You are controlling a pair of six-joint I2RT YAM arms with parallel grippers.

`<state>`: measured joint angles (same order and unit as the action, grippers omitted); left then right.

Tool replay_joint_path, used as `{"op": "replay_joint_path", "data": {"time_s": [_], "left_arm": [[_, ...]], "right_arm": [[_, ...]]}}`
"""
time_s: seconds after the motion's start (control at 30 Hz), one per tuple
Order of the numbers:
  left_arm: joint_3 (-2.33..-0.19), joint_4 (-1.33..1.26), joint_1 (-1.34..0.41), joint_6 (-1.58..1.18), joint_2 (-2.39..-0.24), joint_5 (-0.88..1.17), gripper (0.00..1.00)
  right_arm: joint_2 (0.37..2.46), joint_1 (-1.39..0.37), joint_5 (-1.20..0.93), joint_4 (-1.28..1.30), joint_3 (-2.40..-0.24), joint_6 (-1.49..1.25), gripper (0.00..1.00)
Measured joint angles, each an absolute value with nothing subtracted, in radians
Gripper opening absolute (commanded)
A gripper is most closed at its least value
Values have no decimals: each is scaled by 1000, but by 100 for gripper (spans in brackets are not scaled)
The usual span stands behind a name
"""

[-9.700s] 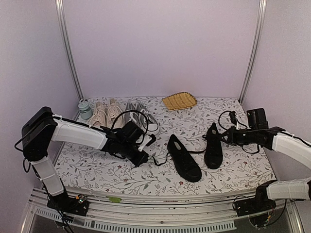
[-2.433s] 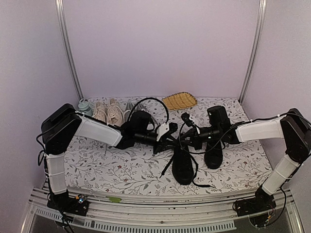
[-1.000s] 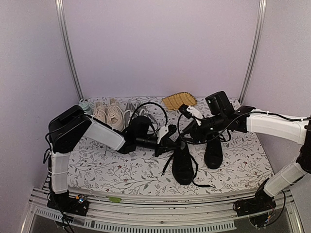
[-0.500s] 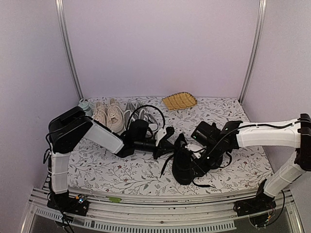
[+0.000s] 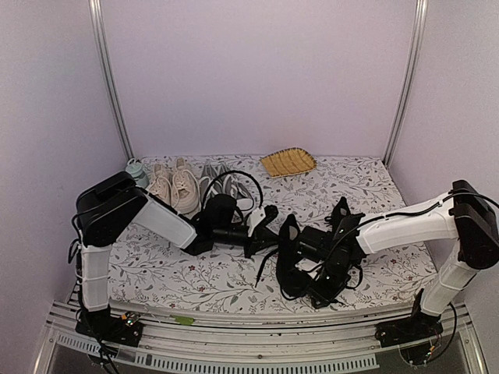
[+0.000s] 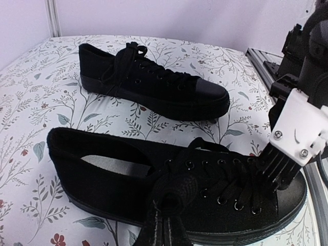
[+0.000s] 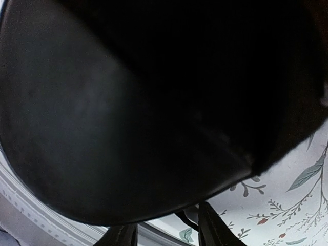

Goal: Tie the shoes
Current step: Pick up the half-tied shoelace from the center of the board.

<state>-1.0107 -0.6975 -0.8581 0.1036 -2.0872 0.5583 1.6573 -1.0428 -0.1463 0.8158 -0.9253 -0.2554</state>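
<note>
Two black shoes [image 5: 290,261] lie mid-counter [image 5: 195,280], the right shoe [image 5: 341,212] partly hidden behind the right arm. The left hand [image 5: 267,222] is pinched tight on the left shoe's lace [image 6: 165,202]. The right hand [image 7: 165,231], fingers spread, sits at that shoe's toe, which blocks its camera. Far left stand a beige pair [image 5: 175,185], a grey pair [image 5: 228,183] and a cup [image 5: 136,173], with a basket [image 5: 288,162] farther right.

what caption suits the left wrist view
Right end effector at the toe of the near black sneaker, lace bunched in front
</note>
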Motion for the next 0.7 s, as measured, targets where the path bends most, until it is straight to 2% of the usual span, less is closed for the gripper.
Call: {"op": "replay_joint_path", "data": {"time_s": [0.1,0.17,0.5,0.7], "left_arm": [[-1011,-698,-858,104,-2085,556,0],[-1011,-698,-859,105,-2085,552,0],[-1010,-698,-863,115,-2085,540,0],[-1006,-698,-879,128,-2084,521,0]], "right_arm": [[1666,-1048,-125,824,-931,-261,8],[1672,-1046,-102,833,-937,-275,2],[1617,-1021,-89,889,-962,-295,1],[1449,-812,-196,767,-1130,-247,0]]}}
